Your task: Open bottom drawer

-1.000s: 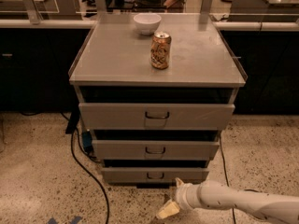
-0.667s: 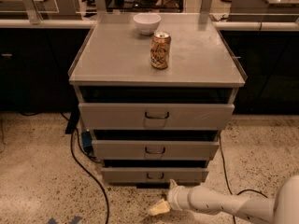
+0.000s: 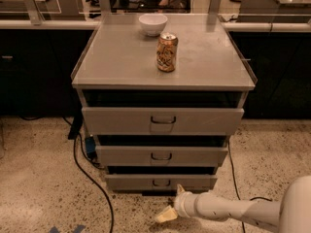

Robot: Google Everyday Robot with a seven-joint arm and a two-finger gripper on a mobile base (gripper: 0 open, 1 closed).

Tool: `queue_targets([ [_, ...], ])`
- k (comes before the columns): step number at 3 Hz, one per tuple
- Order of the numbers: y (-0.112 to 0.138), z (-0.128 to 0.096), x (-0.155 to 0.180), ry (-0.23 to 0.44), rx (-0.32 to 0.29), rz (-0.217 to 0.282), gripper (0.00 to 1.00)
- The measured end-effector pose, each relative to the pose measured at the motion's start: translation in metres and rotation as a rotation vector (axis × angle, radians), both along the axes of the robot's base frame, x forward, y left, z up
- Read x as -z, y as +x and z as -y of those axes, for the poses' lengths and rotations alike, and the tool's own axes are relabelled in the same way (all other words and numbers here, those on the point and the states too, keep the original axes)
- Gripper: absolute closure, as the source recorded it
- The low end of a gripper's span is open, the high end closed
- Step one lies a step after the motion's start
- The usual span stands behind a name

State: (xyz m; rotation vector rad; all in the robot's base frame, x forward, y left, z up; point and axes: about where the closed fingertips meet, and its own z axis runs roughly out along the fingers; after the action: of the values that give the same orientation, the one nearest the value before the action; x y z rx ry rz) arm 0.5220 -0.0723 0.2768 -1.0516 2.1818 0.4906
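Observation:
The bottom drawer (image 3: 131, 182) is the lowest and narrowest of three light-grey drawer fronts, with a small dark wire handle (image 3: 161, 182) at its centre. Its front stands about flush with the cabinet. My gripper (image 3: 172, 202) is low over the floor, just below and slightly right of that handle. It is open and holds nothing. One pale fingertip (image 3: 165, 215) points down-left and the other reaches up to the drawer's lower edge. The white arm (image 3: 228, 210) comes in from the lower right.
The grey cabinet top (image 3: 121, 57) carries a can (image 3: 166, 52) and a white bowl (image 3: 152, 24). The middle drawer (image 3: 194, 155) and the top drawer (image 3: 204, 120) sit above. A black cable (image 3: 92, 178) runs over the speckled floor at the left. Dark counters stand behind.
My gripper has moved left and slightly down toward the floor, closer to the bottom drawer's front. The drawers, can and bowl have not moved.

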Motion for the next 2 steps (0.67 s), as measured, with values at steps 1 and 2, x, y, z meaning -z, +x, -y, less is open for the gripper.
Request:
queue_targets([
  [1,-0.004,0.009,-0.002,-0.115,-0.036,0.028,0.0],
  [2,-0.02,0.014,0.014,-0.182,-0.073,0.025,0.0],
])
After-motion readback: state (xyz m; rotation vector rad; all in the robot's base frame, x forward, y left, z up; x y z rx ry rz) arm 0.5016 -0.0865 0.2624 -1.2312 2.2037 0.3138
